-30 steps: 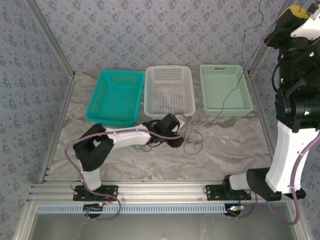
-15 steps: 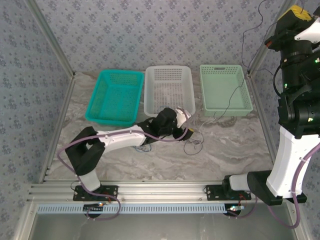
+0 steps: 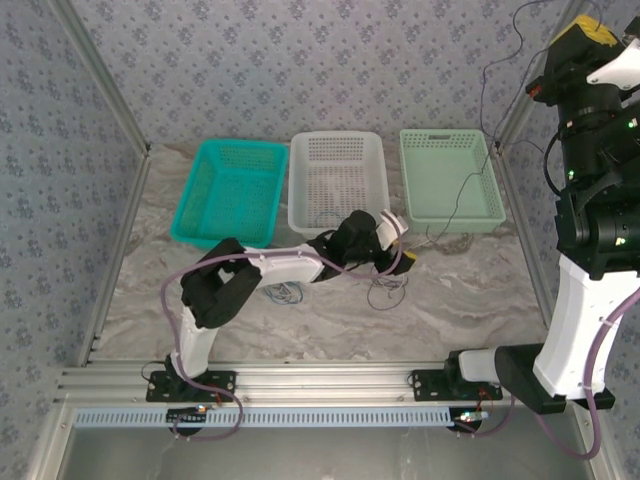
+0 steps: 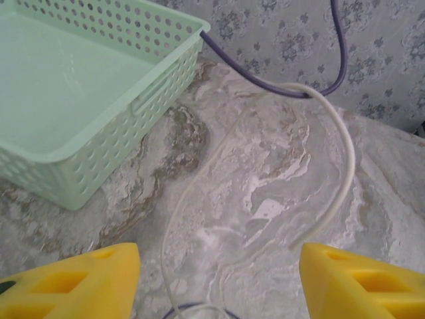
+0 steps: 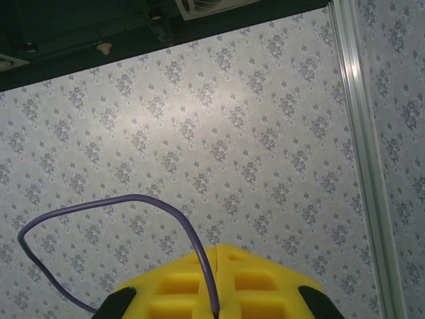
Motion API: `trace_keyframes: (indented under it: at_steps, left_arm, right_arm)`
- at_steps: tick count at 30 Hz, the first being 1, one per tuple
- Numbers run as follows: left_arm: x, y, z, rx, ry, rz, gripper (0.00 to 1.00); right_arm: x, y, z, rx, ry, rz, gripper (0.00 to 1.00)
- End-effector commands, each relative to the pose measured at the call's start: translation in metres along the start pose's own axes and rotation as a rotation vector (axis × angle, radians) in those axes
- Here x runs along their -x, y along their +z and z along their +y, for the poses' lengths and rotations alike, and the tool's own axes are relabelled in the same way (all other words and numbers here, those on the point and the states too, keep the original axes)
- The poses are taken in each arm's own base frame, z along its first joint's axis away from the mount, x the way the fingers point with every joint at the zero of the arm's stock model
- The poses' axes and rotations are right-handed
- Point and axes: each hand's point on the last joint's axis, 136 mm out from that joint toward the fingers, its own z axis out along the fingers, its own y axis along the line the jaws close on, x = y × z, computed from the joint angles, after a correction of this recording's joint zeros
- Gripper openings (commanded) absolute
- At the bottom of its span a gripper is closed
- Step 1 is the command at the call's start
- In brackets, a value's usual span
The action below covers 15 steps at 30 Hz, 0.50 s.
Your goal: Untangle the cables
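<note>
From above, the left gripper (image 3: 402, 257) hangs low over the table's (image 3: 480, 300) middle, just beside a tangle of cables (image 3: 385, 285). A blue cable (image 3: 285, 293) lies by its arm. A dark cable (image 3: 470, 179) climbs from the green basket (image 3: 480, 222) at the far edge to the raised right gripper (image 3: 585, 22).

At the left wrist, the fingers (image 4: 73, 279) stand apart, released, with a thin pale cable (image 4: 174, 226) on the table between them. A cream cable (image 4: 346, 166) curves beside the dark cable (image 4: 265, 83) near the basket's (image 4: 119, 133) corner.

At the right wrist, the gripper (image 5: 216, 259) is clenched on the dark cable (image 5: 99, 203).
</note>
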Motion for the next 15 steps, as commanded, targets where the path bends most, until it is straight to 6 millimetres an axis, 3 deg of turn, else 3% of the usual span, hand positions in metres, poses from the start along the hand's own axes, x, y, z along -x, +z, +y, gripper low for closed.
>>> trace_keyframes:
  at_steps: [1, 11, 13, 15]
  left_arm:
    - [0.026, 0.009, -0.015, -0.065, 0.027, -0.085, 0.64]
    - [0.025, 0.032, -0.01, -0.056, 0.003, -0.112, 0.63]
    - [0.024, 0.035, -0.007, -0.043, -0.003, -0.113, 0.56]
    - [0.022, 0.037, -0.007, -0.047, -0.007, -0.107, 0.43]
  right_arm:
    - [0.008, -0.008, 0.002, 0.018, 0.027, -0.017, 0.0]
    - [0.01, -0.011, 0.01, 0.06, 0.092, -0.016, 0.0]
    - [0.011, -0.012, 0.01, 0.061, 0.097, -0.018, 0.0]
    - [0.011, -0.012, 0.01, 0.063, 0.1, -0.018, 0.0]
